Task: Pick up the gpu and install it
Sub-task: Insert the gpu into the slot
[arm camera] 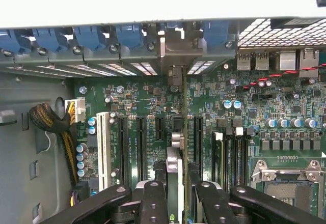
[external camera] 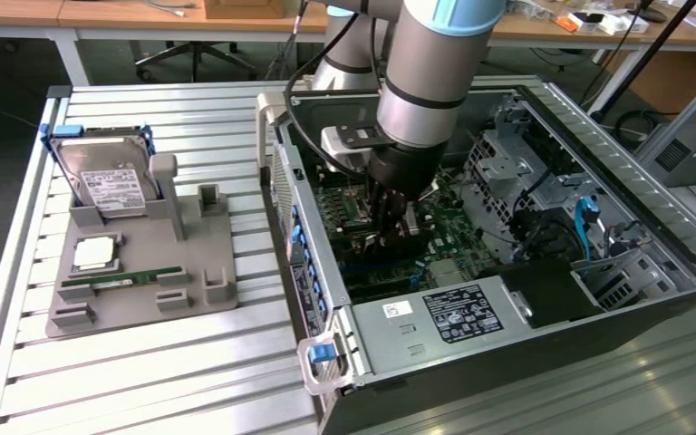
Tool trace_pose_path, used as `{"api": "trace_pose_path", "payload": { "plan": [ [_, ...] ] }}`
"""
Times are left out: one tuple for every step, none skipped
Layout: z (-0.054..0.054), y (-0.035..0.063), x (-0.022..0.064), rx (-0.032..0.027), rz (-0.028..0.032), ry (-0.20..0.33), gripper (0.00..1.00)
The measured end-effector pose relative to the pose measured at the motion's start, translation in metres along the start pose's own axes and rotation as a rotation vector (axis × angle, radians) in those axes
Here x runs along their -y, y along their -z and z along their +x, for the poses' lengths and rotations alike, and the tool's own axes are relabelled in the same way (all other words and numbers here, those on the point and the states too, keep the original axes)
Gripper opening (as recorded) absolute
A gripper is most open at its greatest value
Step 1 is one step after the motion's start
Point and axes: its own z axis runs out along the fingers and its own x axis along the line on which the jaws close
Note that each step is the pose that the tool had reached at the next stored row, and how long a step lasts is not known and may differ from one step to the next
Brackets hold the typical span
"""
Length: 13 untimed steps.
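My gripper (arm camera: 175,193) is down inside the open computer case (external camera: 638,272), over the green motherboard (arm camera: 153,96). My fingers (arm camera: 153,196) are clamped on the gpu (arm camera: 174,178), one on each flat face, jaws part closed around the thin card. The card stands on edge between my pads and runs straight away from my fingertips toward the case's rear wall. Its silver end bracket (arm camera: 176,48) sits at the far end from my fingers, up against the row of blue slot latches (arm camera: 86,35). Lower edge of the card lines up with the black expansion slots (arm camera: 140,142), which lie on both sides of my fingers; cannot tell if it is seated in a slot or just above one. White slot (arm camera: 103,147) is further out to one side of my fingers, past the black ones. CPU socket (arm camera: 288,188) lies off to the other side of my fingers, near them.

In the exterior view my gripper (external camera: 393,227) is low in the case, arm (external camera: 433,72) coming down from above. Well away from my fingers, outside the case toward the exterior view's left, a grey parts stand (external camera: 142,281) on the slatted table (external camera: 130,381) holds the hard drive (external camera: 104,181) upright, a memory stick (external camera: 120,279) lying flat and a CPU (external camera: 94,252).
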Motion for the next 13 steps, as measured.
{"api": "trace_pose_path", "payload": {
  "plan": [
    [0.0, 0.0, 0.0, 0.0, 0.0, 0.0, 0.27],
    [0.0, 0.0, 0.0, 0.0, 0.0, 0.0, 0.27],
    [0.0, 0.0, 0.0, 0.0, 0.0, 0.0, 0.27],
    [0.0, 0.0, 0.0, 0.0, 0.0, 0.0, 0.27],
    [0.0, 0.0, 0.0, 0.0, 0.0, 0.0, 0.27],
    [0.0, 0.0, 0.0, 0.0, 0.0, 0.0, 0.27],
    [0.0, 0.0, 0.0, 0.0, 0.0001, 0.0, 0.27],
    [0.0, 0.0, -0.0001, 0.0, 0.0001, 0.0, 0.27],
    [0.0, -0.0001, -0.0001, 0.0001, 0.0001, 0.0, 0.27],
    [0.0, -0.0001, -0.0001, -0.0001, 0.0001, 0.0, 0.27],
    [0.0, -0.0004, -0.0001, -0.0001, 0.0, 0.0, 0.27],
    [0.0, -0.0006, -0.0001, -0.0001, 0.0, 0.0, 0.27],
    [-0.0001, -0.0007, 0.0, 0.0, -0.0001, 0.0, 0.27]
  ]
}}
